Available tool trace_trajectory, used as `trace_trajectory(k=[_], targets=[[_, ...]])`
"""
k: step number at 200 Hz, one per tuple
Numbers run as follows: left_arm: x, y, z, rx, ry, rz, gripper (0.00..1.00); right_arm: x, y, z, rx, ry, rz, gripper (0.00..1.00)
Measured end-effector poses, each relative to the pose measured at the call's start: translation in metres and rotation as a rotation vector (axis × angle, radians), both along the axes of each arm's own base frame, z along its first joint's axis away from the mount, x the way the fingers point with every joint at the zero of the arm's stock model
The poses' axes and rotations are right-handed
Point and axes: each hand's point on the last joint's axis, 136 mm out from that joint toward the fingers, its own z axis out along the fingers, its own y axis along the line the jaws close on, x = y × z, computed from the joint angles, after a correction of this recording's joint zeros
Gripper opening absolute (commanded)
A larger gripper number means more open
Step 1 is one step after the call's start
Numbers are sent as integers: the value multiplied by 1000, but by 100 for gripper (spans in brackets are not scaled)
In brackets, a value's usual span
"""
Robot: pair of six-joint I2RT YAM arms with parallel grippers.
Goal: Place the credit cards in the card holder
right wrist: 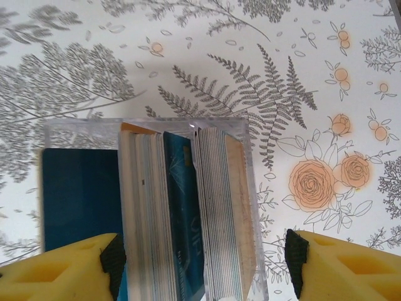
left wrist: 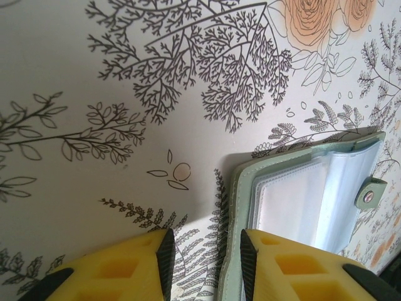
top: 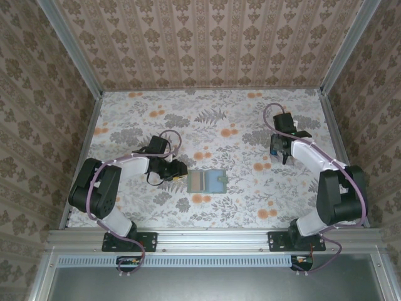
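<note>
One flowered table (top: 219, 113) carries everything, and two arms work over it. The left arm (top: 103, 188) reaches in toward the middle, and the right arm (top: 332, 188) reaches up the right side.

One card holder (top: 207, 180) lies open and flat near the middle, toward the near edge, with its clear sleeves facing up. Whether any sleeve already holds a card I cannot tell. One clear box (right wrist: 255, 188) stands well to the right of it and a little farther off, packed with credit cards (right wrist: 156, 207) on edge. They are too thin and too many to count. One dark blue card (right wrist: 78, 194) sits apart at the left of the stack.

The left gripper (left wrist: 203, 257) sits low at the holder's left edge, jaws partly apart with cloth showing between them. The right gripper (right wrist: 203, 263) hangs over the box, jaws wide, straddling the stack and gripping nothing.

The step looks to me like picking a card from the box. Next, the right jaws would need to narrow onto a single card rather than the whole pack, lift it clear, and carry it left to the holder, which the left gripper could steady.
</note>
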Motion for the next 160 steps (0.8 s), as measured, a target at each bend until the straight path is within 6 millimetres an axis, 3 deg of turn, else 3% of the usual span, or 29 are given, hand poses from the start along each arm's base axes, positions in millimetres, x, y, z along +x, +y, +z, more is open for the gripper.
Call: trace_trajectory(k=[39, 88, 160], targets=[[0, 0, 0, -1, -2, 0, 36, 7, 12, 11, 74, -53, 39, 73], [0, 0, -1, 0, 0, 1, 36, 6, 2, -23, 63, 39, 2, 75], [-3, 4, 0, 15, -4, 7, 36, 4, -19, -17, -41, 22, -77, 72]])
